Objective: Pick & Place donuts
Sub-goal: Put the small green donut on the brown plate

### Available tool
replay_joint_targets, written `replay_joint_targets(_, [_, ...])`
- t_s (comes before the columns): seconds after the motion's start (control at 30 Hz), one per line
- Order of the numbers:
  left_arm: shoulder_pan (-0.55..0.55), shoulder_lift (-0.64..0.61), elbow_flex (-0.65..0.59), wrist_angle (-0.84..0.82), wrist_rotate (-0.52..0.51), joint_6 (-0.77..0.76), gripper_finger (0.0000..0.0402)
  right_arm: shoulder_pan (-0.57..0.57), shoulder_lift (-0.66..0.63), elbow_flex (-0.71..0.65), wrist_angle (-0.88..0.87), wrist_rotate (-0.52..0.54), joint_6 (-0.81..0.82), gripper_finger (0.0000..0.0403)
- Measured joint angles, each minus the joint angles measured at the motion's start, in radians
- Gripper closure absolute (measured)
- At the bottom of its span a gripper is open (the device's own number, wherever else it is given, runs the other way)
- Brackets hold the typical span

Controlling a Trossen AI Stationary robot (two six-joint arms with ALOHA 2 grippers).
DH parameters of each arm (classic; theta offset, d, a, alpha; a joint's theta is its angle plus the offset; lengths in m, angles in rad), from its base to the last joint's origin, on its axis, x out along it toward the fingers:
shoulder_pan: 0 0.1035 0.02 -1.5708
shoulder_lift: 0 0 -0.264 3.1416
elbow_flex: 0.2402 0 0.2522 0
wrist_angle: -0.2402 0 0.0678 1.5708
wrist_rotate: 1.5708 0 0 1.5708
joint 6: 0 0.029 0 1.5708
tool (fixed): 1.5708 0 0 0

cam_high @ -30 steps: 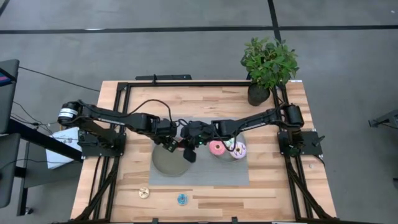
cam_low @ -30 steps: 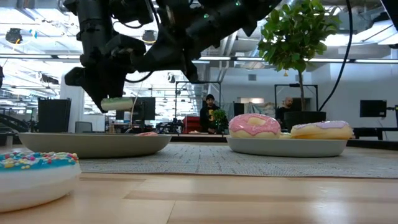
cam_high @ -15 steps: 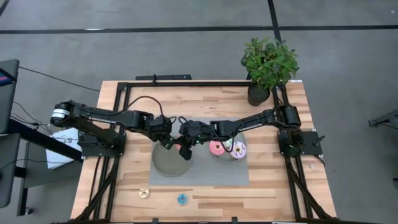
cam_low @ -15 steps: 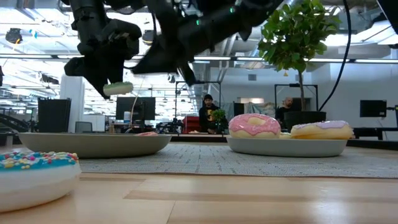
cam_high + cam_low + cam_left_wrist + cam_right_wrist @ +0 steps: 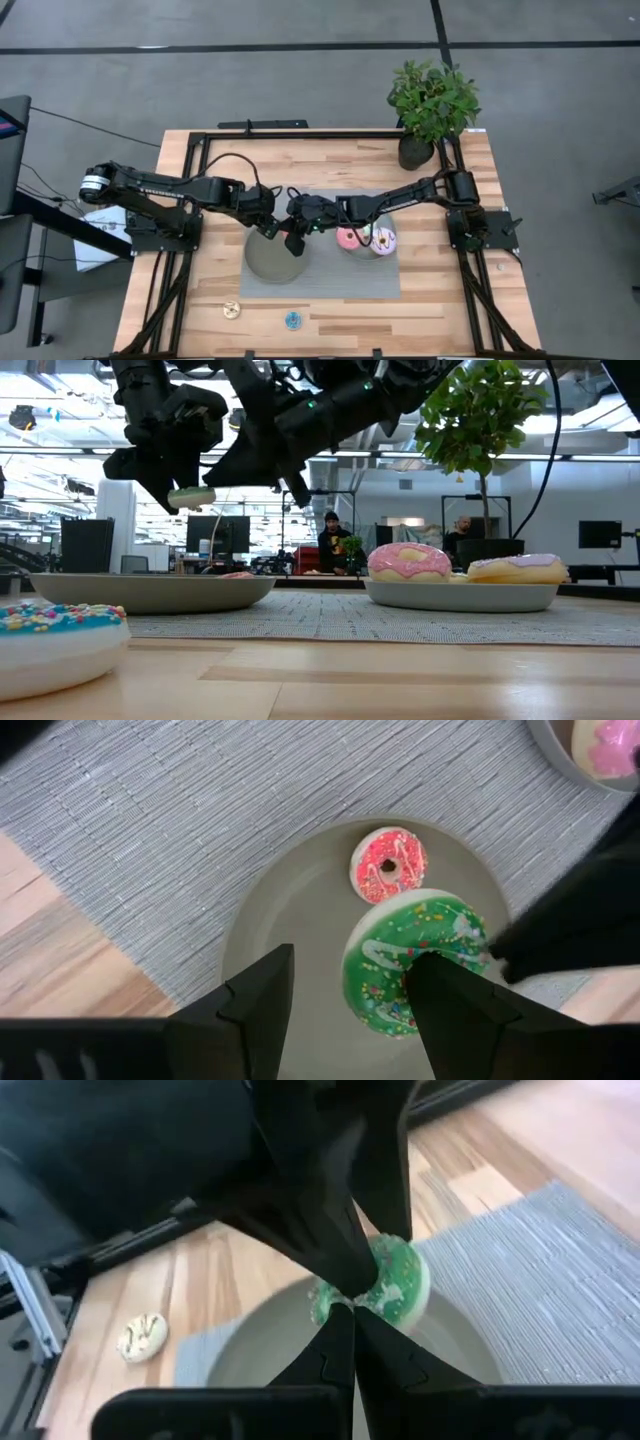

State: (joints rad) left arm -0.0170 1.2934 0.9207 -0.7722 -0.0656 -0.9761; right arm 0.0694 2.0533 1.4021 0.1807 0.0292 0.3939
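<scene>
Green donut in left pincer above plate rim

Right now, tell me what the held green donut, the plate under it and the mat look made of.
Green donut: likely glossy plastic or rubber, its icing looks moulded. Plate: matte grey-green, perhaps ceramic or melamine; smooth and even. Mat: woven grey fabric or vinyl, fine ribbed weave.

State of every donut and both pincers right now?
Left pincer: part open, green donut hanging on one finger.
Right pincer: shut, empty.
Green donut: held above left plate.
Red donut: on left plate.
Pink donut: on right plate.
White-purple donut: on right plate.
Blue donut: on table.
Cream donut: on table.
</scene>
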Motion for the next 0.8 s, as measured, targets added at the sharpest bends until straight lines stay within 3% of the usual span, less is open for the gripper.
replay_joint_targets(0.57, [-0.023, 0.0, 0.0, 0.006, -0.054, -0.06, 0.022, -0.007, -0.002, 0.001, 0.015, 0.024, 0.01, 0.0403])
replay_joint_targets(0.8, [-0.047, 0.0, -0.03, 0.01, -0.096, -0.128, 0.022, -0.002, 0.073, 0.015, 0.059, 0.013, 0.052, 0.0403])
